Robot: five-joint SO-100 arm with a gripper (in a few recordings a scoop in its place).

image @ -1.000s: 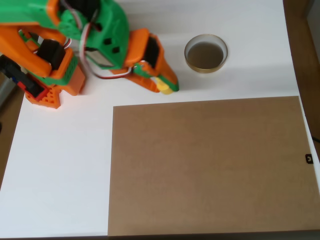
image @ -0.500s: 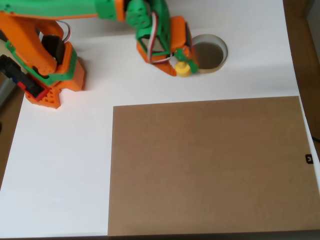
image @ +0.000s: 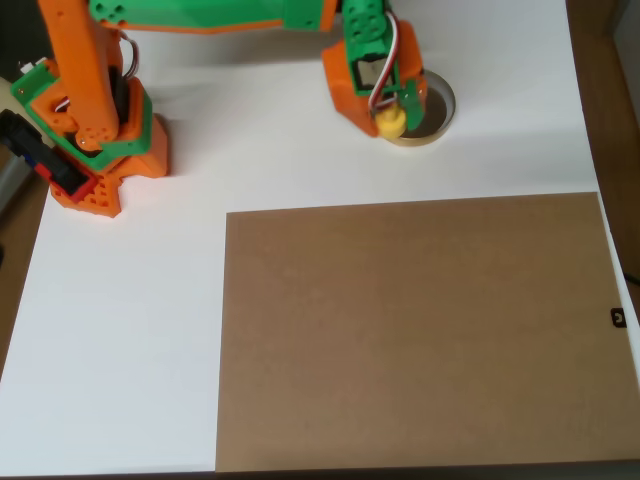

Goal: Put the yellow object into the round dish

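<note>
Gripper [image: 392, 112], orange and green, pinches the yellow object [image: 390, 122] between its fingers, seen in the overhead view at the far side of the table. The yellow object sits at the gripper's tip, over the left, near part of the round dish [image: 432, 115]; whether it touches the dish cannot be told from above. The gripper covers the dish's left half; the right part of the pale rim and some dark interior show. The arm [image: 200, 14] reaches from its orange base [image: 95, 150] at far left along the far edge of the white table [image: 120, 330] to the dish. A large brown board [image: 420, 330] lies flat on the near right part of the table, well apart from the dish.
</note>
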